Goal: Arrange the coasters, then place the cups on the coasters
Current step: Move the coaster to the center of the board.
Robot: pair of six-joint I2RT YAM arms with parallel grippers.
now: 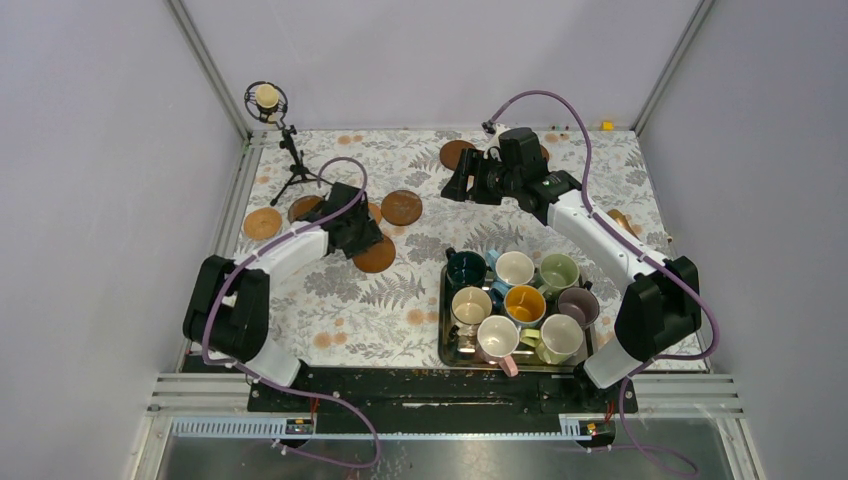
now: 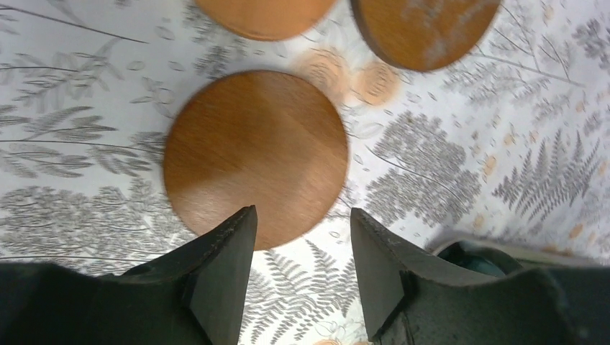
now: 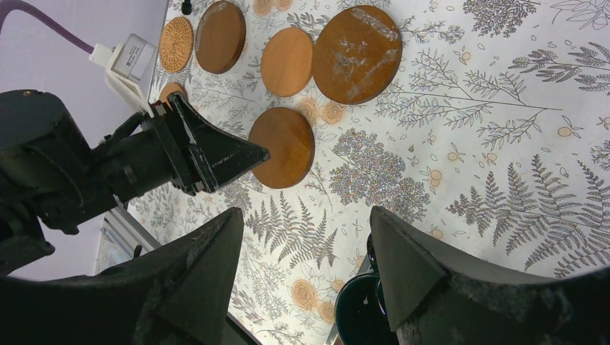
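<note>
here, a coaster [image 2: 255,154] lies flat by the parted left fingers [image 2: 223,277].

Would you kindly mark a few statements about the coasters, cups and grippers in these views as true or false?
1. Every cup sits in the tray. True.
2. The left gripper is clamped on a coaster. False: its jaws are apart and the coaster lies flat on the tablecloth.
3. The right gripper is carrying a cup. False: it is open and empty.
4. A microphone on a stand is near the far left corner. True.
</note>
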